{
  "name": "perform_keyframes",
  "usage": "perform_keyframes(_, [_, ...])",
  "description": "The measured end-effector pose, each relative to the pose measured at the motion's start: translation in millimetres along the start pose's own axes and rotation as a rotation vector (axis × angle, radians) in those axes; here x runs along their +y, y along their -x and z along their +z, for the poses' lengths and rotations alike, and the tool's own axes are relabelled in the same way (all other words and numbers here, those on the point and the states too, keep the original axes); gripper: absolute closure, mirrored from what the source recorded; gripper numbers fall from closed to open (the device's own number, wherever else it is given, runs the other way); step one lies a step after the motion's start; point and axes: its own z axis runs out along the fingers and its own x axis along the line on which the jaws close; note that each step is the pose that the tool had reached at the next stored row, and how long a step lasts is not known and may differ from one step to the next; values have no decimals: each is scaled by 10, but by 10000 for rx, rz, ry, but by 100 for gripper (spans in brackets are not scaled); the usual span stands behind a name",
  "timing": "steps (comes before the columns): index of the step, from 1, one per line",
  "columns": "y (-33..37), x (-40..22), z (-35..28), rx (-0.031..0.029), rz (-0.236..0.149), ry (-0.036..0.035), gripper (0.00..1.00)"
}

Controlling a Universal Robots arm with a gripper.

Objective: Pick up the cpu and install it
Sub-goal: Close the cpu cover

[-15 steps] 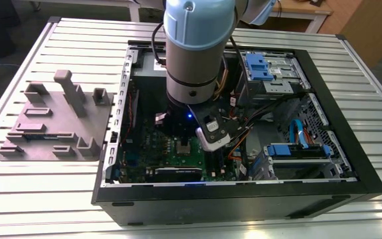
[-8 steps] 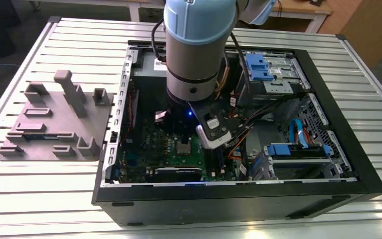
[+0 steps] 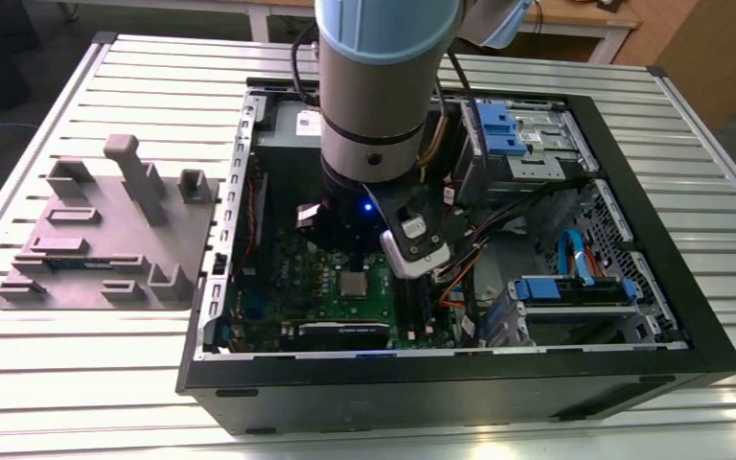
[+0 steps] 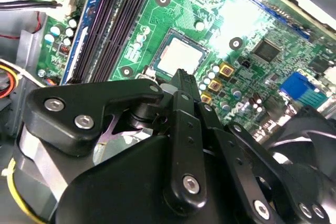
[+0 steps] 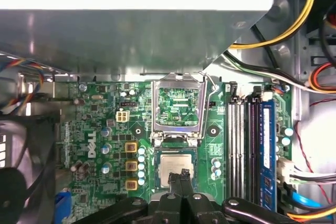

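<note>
My claw point(image 5: 184, 173) is closed, fingertips pressed together and gripping nothing. Directly beneath the tips, the cpu point(image 5: 175, 167) lies flat in its socket (metal top up). Just beyond it, the hinged load plate point(image 5: 178, 109) stands open, so I judge the chip unclamped.

Hazard: downward contact from the closed tips could skew the chip and bend the socket contacts. The memory slots point(image 5: 244, 145) run alongside, and a sideways drift could strike them.
</note>
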Motion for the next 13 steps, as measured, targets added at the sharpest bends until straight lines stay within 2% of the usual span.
perform_keyframes(3, [1,2,-76,1,-1,-1,90])
perform_keyframes(5, [1,3,-106,1,-1,-1,90])
perform_keyframes(10, [1,3,-108,0,-8,1,90])
perform_keyframes(13, [1,4,-108,14,-416,3,90])
